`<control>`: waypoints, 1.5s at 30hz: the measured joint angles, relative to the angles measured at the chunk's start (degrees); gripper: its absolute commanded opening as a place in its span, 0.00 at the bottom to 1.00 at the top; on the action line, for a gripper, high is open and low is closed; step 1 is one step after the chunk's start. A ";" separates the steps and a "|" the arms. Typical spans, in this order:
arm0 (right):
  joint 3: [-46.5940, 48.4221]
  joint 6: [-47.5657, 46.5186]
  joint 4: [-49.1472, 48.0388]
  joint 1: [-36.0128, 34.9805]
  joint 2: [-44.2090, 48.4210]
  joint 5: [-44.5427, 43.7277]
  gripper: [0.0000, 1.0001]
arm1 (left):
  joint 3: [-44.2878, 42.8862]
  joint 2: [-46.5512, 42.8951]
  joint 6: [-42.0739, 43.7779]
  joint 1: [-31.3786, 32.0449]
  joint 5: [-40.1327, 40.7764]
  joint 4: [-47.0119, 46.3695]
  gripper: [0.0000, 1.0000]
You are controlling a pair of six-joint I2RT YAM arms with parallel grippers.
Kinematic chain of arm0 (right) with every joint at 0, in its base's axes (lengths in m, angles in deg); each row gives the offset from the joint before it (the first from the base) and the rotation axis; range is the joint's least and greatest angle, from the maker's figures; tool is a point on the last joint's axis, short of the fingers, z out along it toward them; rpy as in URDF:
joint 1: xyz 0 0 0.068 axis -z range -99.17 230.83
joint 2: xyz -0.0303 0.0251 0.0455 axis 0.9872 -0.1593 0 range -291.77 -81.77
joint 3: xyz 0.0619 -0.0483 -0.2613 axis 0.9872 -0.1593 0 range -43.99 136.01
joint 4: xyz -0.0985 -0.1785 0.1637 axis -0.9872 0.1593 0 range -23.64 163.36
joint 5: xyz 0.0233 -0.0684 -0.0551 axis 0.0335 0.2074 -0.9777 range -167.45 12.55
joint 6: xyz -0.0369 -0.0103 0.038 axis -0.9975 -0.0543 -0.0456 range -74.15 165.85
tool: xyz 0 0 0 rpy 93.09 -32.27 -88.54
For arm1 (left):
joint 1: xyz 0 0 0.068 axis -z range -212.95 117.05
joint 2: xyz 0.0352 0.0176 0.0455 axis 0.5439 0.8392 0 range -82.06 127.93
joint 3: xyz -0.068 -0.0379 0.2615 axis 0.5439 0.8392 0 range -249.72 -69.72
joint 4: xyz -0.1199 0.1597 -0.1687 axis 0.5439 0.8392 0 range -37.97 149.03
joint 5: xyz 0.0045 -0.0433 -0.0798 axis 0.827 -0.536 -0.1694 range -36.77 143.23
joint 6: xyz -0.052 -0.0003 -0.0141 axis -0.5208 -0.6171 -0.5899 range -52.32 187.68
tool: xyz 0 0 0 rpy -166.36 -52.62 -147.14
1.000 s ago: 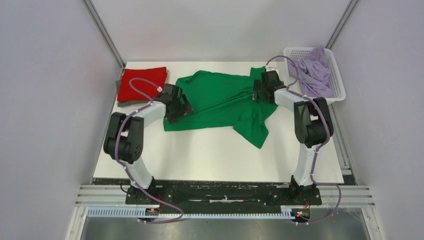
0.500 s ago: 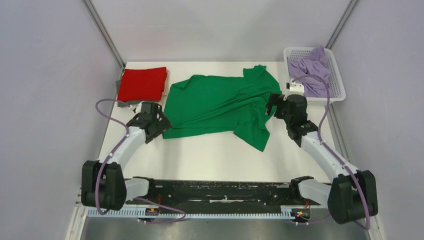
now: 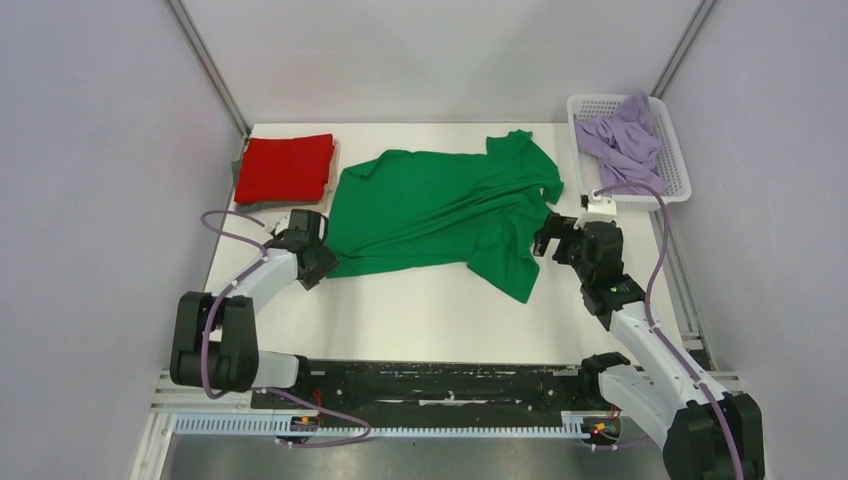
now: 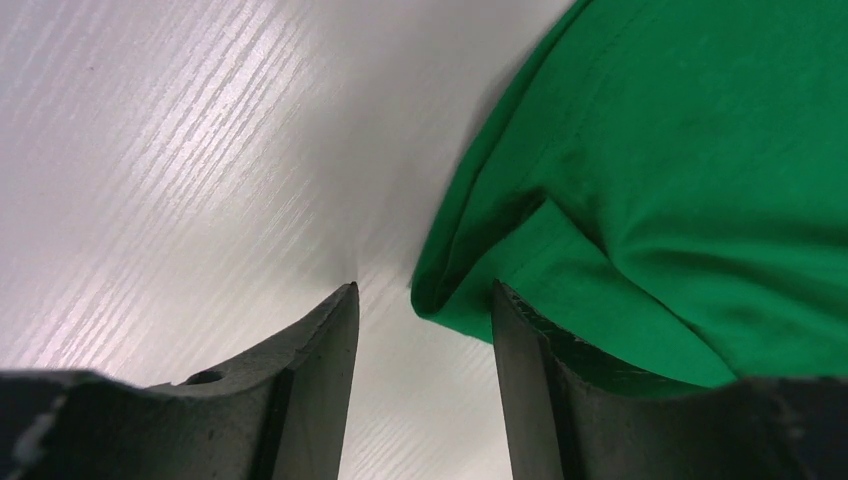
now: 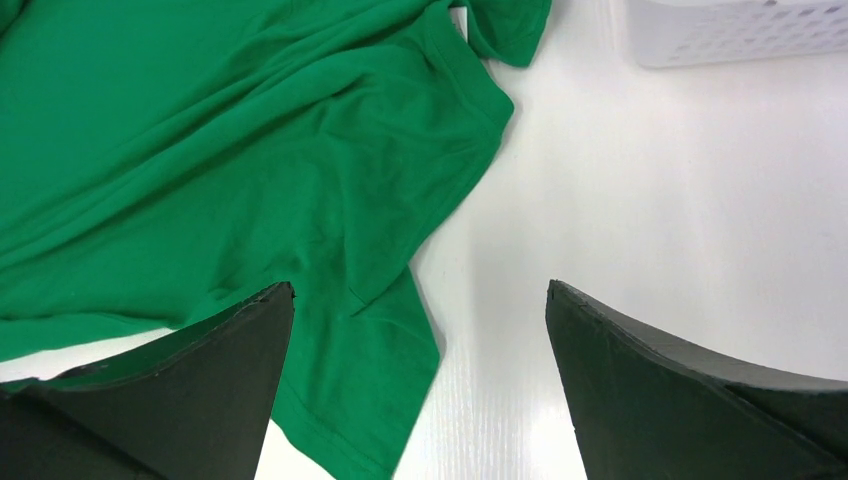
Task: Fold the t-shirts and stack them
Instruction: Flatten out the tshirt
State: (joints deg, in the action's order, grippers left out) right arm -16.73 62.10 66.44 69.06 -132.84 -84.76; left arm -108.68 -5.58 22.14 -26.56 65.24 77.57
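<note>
We see a robotics lab cell: grey panels (image 3: 90,200) on aluminium posts (image 3: 208,68) enclose a white desk (image 3: 420,310), left arm (image 3: 255,282) and right arm (image 3: 640,330) bolted to its rail (image 3: 450,380).

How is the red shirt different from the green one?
The red t-shirt is folded into a neat rectangle; the green t-shirt lies spread out and wrinkled. The red t-shirt sits at the far left corner, the green t-shirt in the middle. Both are plain shirts on the white table.
</note>
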 measured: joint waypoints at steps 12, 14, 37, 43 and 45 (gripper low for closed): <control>-1.81 -1.53 3.15 0.00 -0.31 -0.76 0.98 | 0.13 4.96 -1.92 -0.42 -0.92 -6.47 0.20; -1.81 -1.70 3.67 0.00 -0.33 -1.66 0.98 | 1.22 4.57 -2.49 -0.61 -2.08 -8.68 0.06; -2.29 -1.29 14.16 -17.46 -5.40 -1.60 0.84 | 6.05 -17.20 -3.17 -0.63 -6.62 -5.22 0.02; -2.14 -0.98 14.34 -21.44 -13.11 -0.87 0.68 | 6.36 -19.56 -3.13 -0.63 -6.62 -2.91 0.02; -1.68 -0.87 14.75 -22.97 -14.78 -0.92 0.66 | 6.36 -19.89 -3.13 -0.63 -6.62 -2.67 0.02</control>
State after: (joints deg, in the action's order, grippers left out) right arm -18.41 61.23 81.19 46.09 -147.61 -85.68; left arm -102.32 -25.47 19.02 -27.19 58.62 74.90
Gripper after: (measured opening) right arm 0.697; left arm 0.032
